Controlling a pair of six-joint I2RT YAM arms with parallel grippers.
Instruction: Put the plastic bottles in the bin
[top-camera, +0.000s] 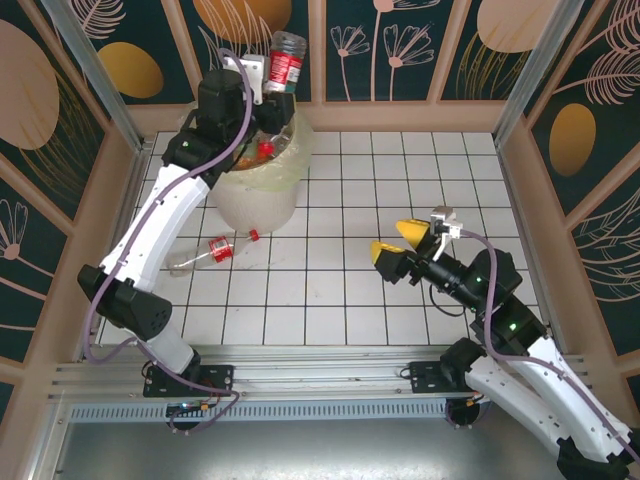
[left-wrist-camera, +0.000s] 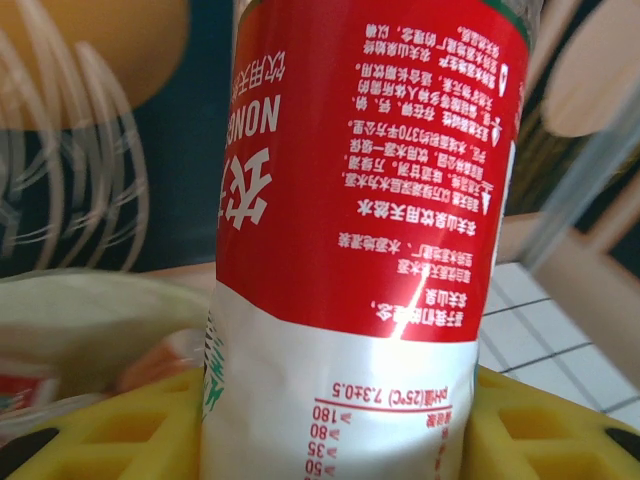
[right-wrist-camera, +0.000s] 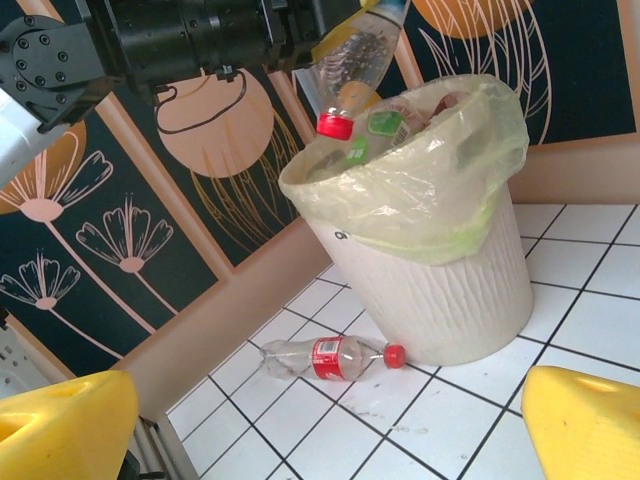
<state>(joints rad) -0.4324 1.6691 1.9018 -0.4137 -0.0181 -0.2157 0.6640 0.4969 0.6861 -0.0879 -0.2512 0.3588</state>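
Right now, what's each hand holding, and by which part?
Left hand: red-labelled bottle, pinched across its labelled body. Right hand: open, holding nothing.

Robotics lab test cell, seen from above. Silver aluminium frame posts (top-camera: 92, 70) boxed in a table-sized stage. Dark teal wall panels printed with peach flowers and leaves (top-camera: 400, 45) stood between the posts as a backdrop. The stage floor was a white tabletop ruled into square tiles (top-camera: 340, 290). Two white jointed robot arms (top-camera: 165, 225) were bolted to grooved aluminium rails (top-camera: 320, 375) at its near edge, trailing purple cables (top-camera: 86, 335).
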